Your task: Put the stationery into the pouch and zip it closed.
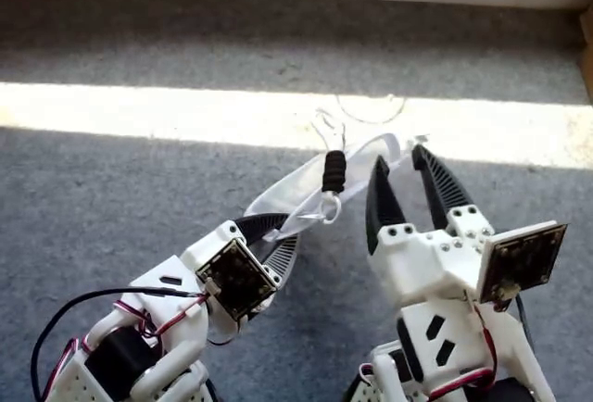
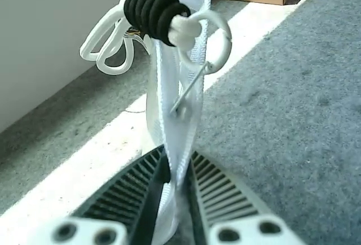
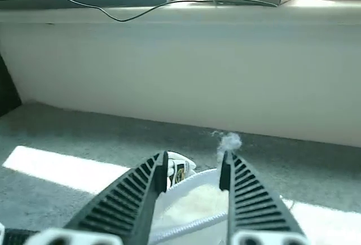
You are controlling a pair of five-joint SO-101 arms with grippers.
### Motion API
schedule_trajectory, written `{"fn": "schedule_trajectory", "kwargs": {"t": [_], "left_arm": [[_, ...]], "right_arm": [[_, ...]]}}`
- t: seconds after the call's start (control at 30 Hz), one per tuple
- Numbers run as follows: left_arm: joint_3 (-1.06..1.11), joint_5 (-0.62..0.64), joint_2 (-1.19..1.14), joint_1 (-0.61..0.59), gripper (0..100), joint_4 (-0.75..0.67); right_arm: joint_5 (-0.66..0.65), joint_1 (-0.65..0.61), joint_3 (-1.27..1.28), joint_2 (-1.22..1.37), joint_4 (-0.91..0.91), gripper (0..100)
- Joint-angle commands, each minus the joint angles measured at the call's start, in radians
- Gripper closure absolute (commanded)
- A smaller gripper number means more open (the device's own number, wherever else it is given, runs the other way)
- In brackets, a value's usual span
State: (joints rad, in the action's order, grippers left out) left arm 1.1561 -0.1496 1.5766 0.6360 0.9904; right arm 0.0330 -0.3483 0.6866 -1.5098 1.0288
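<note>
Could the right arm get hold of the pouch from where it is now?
Probably yes. The right gripper has its jaws open on either side of the pouch at its free end, with nothing in between. The left gripper clamps the other end, which should hold it steady.

The pouch (image 2: 176,115) has woven white cloth edging and a glossy white plastic clip (image 2: 225,42), the carpet (image 2: 293,115) rough grey pile

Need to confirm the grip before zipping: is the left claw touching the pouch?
Touching. The left wrist view shows the left claw pinched shut on the white edge of the pouch, with no gap on either side.
</note>
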Motion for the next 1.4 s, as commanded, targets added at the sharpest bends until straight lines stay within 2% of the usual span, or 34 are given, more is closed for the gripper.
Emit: {"fn": "schedule_trajectory", "kwargs": {"t": [0.0, 0.17, 0.33, 0.7, 0.9, 1.07, 1.23, 1.37], "left_arm": [[-0.010, 0.008, -0.004, -0.025, 99, -0.008], [-0.010, 0.008, -0.004, -0.025, 99, -0.008], [-0.010, 0.008, -0.004, -0.025, 99, -0.008], [-0.010, 0.008, -0.004, -0.025, 99, -0.008], [-0.010, 0.008, -0.004, -0.025, 99, -0.008], [-0.010, 0.008, -0.004, -0.025, 99, -0.008], [-0.008, 0.008, -0.004, -0.028, 99, -0.008], [-0.008, 0.008, -0.004, -0.056, 99, -0.008]], "right_arm": [[0.009, -0.117, -0.050, 0.008, 0.008, 85.3], [0.009, -0.225, -0.047, 0.007, 0.010, 85.3], [0.009, -0.282, -0.045, 0.008, 0.061, 85.3], [0.008, -0.278, 0.102, 0.001, 0.050, 85.6], [0.008, -0.186, 0.111, 0.004, 0.047, 85.7], [0.006, -0.185, 0.111, 0.007, 0.050, 88.2], [-0.158, -0.186, 0.111, 0.001, 0.050, 99.5], [-0.195, -0.180, 0.111, 0.001, 0.050, 99.1]]}}
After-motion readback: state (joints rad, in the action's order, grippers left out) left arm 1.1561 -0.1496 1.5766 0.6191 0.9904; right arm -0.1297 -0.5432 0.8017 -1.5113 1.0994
